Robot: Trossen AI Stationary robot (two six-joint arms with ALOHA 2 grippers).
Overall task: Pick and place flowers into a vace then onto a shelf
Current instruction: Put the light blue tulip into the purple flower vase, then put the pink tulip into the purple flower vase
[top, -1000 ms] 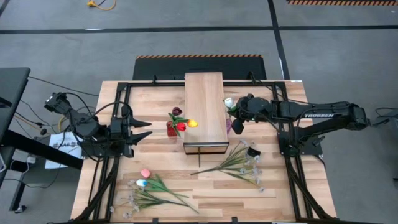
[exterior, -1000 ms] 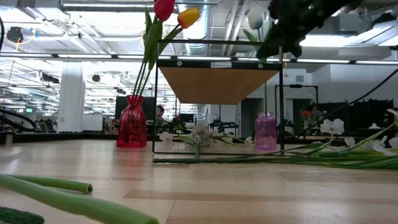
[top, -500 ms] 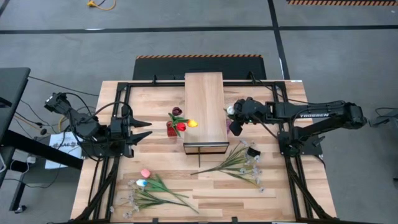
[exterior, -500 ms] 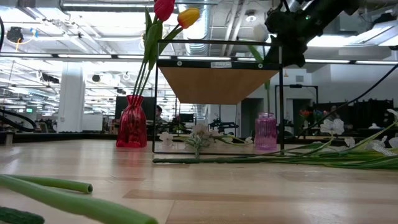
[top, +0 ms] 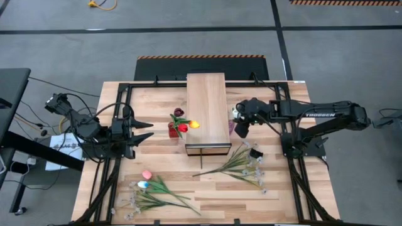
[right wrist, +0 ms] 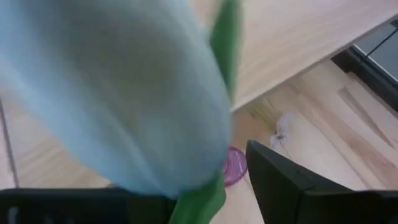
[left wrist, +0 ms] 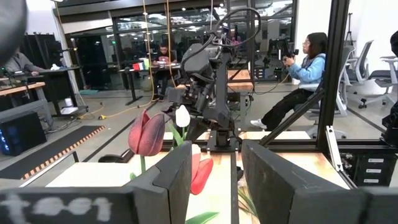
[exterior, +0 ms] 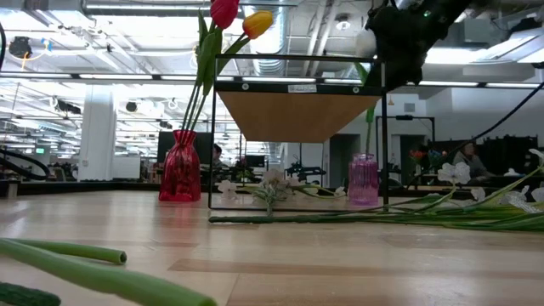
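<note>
Flowers not yet picked lie loose on the near part of the table, in one bunch to the left and a second bunch to the right.

Beyond the second bunch, the pink vase stands on the table just beside the right edge of the shelf. The right gripper hangs above this vase with the white tulip between its fingers. Over the last second the gripper has sunk a little beside the shelf edge, and the stem now runs near upright down to the vase mouth. The jaws, clamped a second ago, now stand apart, with a gap showing between the stem and one finger. Judgement: the tulip is being released into the vase; whether the stem has seated inside cannot be told.

The red vase, left of the shelf, holds three tulips. The shelf top is bare, so both vases remain to be lifted onto it.

The left gripper waits over the table's left side, jaws partly open and empty.
</note>
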